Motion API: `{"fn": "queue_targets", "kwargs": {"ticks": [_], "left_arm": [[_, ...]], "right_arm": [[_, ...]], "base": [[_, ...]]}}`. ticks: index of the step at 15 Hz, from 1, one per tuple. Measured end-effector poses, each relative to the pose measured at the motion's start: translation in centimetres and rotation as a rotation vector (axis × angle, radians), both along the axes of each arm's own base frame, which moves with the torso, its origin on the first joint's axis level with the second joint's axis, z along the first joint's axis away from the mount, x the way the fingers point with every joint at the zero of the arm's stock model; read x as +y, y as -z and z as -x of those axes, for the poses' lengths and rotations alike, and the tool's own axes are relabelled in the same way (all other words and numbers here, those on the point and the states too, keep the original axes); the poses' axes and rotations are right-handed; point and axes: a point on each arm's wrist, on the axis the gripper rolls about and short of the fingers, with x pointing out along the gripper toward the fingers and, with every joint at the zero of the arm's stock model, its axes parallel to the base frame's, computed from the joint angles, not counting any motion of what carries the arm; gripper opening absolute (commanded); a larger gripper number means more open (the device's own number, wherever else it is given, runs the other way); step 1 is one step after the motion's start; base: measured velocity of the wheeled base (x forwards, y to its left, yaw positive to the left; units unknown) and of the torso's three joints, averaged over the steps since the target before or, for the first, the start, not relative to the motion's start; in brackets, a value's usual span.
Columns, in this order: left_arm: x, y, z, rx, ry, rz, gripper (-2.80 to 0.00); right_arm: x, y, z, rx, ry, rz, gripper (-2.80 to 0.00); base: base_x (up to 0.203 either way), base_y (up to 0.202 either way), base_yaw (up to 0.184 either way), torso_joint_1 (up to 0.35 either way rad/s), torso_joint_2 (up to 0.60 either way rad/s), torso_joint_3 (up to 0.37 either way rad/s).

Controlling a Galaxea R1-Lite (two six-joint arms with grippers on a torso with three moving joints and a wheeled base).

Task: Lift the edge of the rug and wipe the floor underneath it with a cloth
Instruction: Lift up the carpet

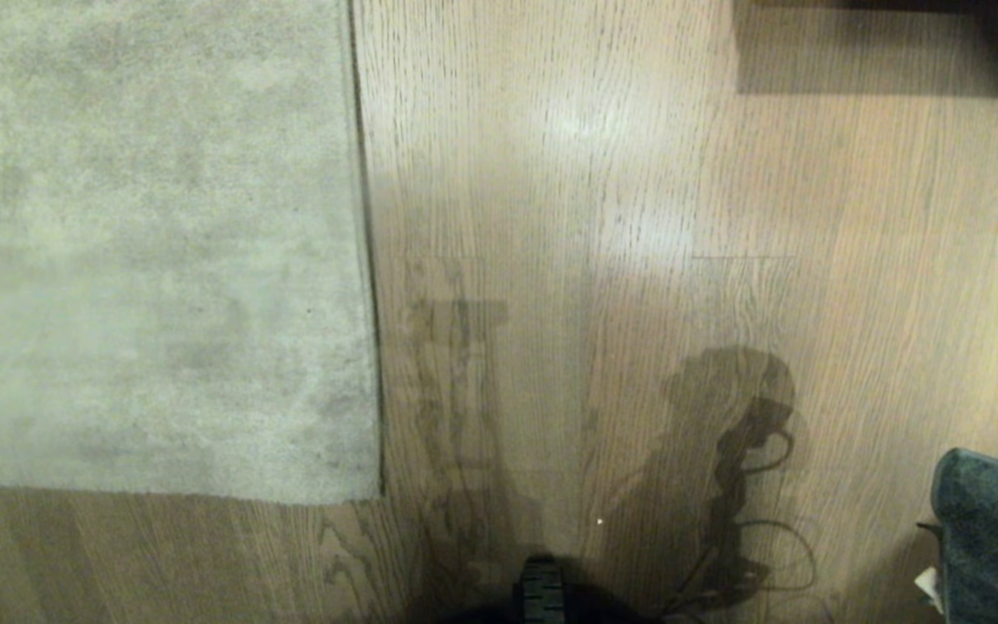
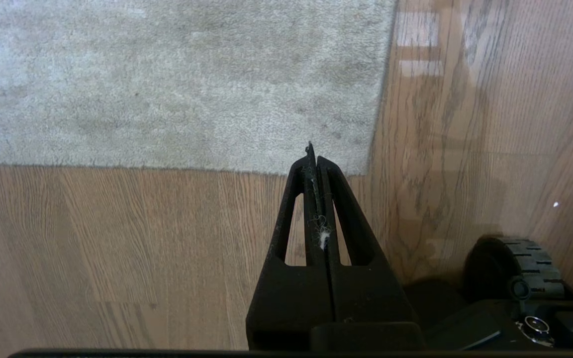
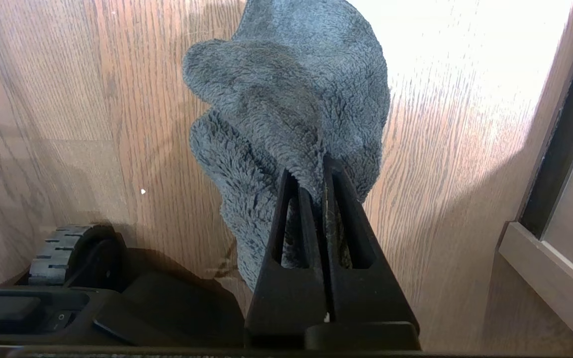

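Clamped in my right gripper, the fuzzy grey-teal cloth hangs ready; next my empty, closed left gripper must open and lift the pale mottled rug's corner edge just ahead, baring the wooden floor.

We are finding no readable text, labels, brands, numbers or signs on any surface in the three views.

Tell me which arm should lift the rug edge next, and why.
Left, probably. The left gripper is shut and empty, hanging just off the rug edge near its corner. The right gripper is shut on the cloth over bare floor, so it suits wiping.
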Motion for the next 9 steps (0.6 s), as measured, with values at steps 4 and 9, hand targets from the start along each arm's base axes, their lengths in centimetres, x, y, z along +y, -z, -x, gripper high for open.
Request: {"fn": "queue_targets", "kwargs": {"ticks": [4, 9], "left_arm": [[0.1, -1.1, 0.4, -0.034, -0.028, 0.004, -2.80], [0.1, -2.8, 0.7, -0.064, -0.038, 0.005, -2.80]], "right_arm": [[0.0, 0.0, 0.0, 0.000, -0.001, 0.000, -2.80], [0.0, 0.0, 0.0, 0.000, 0.000, 0.000, -2.80]], "base": [[0.000, 0.000, 0.000, 0.000, 0.00, 0.000], [0.000, 0.000, 0.000, 0.000, 0.00, 0.000]]}}
